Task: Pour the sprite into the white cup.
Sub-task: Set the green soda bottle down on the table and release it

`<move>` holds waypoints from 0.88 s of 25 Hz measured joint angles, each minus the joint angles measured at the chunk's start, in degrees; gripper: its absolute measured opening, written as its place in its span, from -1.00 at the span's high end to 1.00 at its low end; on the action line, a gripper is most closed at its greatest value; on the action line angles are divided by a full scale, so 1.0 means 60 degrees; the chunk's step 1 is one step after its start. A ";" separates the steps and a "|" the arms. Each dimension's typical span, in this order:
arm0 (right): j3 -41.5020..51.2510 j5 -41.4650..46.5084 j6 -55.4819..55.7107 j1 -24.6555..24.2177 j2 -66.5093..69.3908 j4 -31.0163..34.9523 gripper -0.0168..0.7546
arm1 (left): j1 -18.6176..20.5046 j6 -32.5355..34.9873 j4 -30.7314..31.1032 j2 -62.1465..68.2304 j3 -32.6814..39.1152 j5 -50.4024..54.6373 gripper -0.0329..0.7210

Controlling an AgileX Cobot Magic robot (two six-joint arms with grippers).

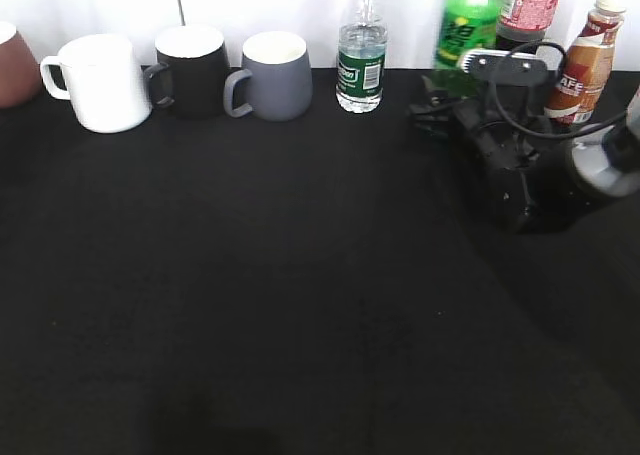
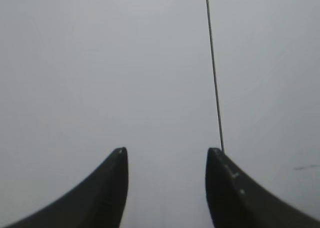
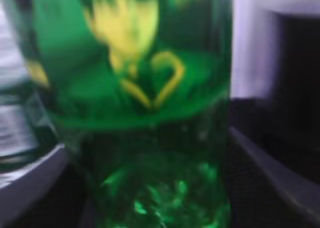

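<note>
The sprite [image 1: 466, 20], a tall green bottle, stands upright at the back right of the black table [image 1: 300, 305]. My right gripper [image 1: 447, 93] reaches its lower part from the front. In the right wrist view the sprite [image 3: 145, 87] fills the frame, and the two fingers of the right gripper [image 3: 147, 148] press against its sides. The white cup [image 1: 103, 83] stands at the back left, handle to the left, far from the bottle. My left gripper [image 2: 166, 155] is open and empty, facing a plain grey surface; it is out of the exterior view.
A black mug [image 1: 190, 68] and a grey mug [image 1: 273, 75] stand right of the white cup. A small clear water bottle [image 1: 361, 50] is left of the sprite. A red-labelled bottle [image 1: 527, 10] and a brown drink bottle [image 1: 585, 60] stand to its right. A brown object [image 1: 12, 65] sits far left.
</note>
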 joint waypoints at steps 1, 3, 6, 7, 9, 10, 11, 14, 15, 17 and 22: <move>-0.0012 0.0000 -0.0227 0.0000 0.0007 -0.0023 -0.54 | 0.0000 0.0000 0.0021 0.0000 0.0000 0.0000 -0.11; -0.0012 0.0000 -0.0382 0.0000 0.0019 -0.0214 -0.54 | 0.0000 0.0000 0.0030 0.0000 0.0000 0.0006 -0.11; -0.0012 -0.0013 -0.0410 0.0000 0.0034 -0.0258 -0.54 | 0.0000 0.0000 0.0030 0.0000 0.0000 0.0030 -0.10; -0.0012 -0.0054 -0.0410 0.0000 0.0034 -0.0261 -0.54 | 0.0000 0.0000 0.0040 0.0000 0.0000 0.0030 -0.10; -0.0012 -0.0086 -0.0435 0.0000 0.0041 -0.0289 -0.54 | 0.0000 0.0000 0.0047 0.0000 0.0000 0.0040 -0.10; -0.0012 -0.0120 -0.0456 0.0000 0.0059 -0.0413 -0.54 | 0.0000 0.0000 0.0047 0.0000 0.0000 0.0058 -0.10; -0.0012 -0.0137 -0.0456 0.0000 0.0069 -0.0653 -0.54 | 0.0000 0.0000 0.0047 0.0000 0.0000 0.0058 -0.10; -0.0012 -0.0137 -0.0456 0.0000 0.0069 -0.1051 -0.62 | 0.0000 0.0000 0.0047 0.0000 0.0000 0.0064 -0.10; -0.0012 -0.0137 -0.0508 0.0000 0.0069 -0.1062 -0.63 | 0.0000 0.0000 0.0047 0.0000 0.0000 0.0064 -0.10; -0.0012 -0.0395 -0.0624 0.0000 0.0069 -0.1073 -0.63 | 0.0000 0.0000 0.0047 0.0000 0.0000 0.0064 -0.10; 0.0251 -0.0639 -0.2793 0.0151 0.0069 -0.0929 -0.50 | 0.0000 0.0000 0.0047 0.0000 0.0000 0.0110 -0.10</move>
